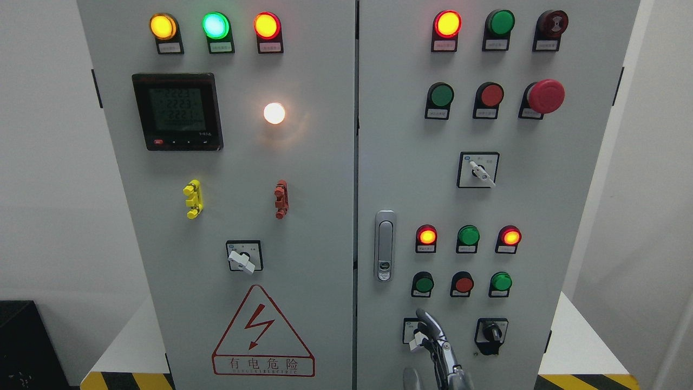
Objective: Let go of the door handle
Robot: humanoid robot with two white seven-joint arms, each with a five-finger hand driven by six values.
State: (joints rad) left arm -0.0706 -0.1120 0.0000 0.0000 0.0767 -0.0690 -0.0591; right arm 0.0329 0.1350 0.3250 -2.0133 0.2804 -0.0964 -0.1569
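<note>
- The door handle (385, 246) sits at the left edge of the cabinet's right door (541, 216), right next to the seam between the two doors, about mid-height. It looks like a flush metal swing handle, lying flat against the panel with a small lock at its bottom end.
- Judging by the looks, it's rigid, smooth, probably a bit slick. Not fragile. The best grip would likely be at the lower end, where the lever pops out.
- The right hand (436, 346) comes up from the bottom edge, well below the handle. Its fingers are loosely extended and grasp nothing, with a fingertip near the white selector switch (417, 338).
- So the handle still looks closed.
- The left hand isn't visible.
</note>
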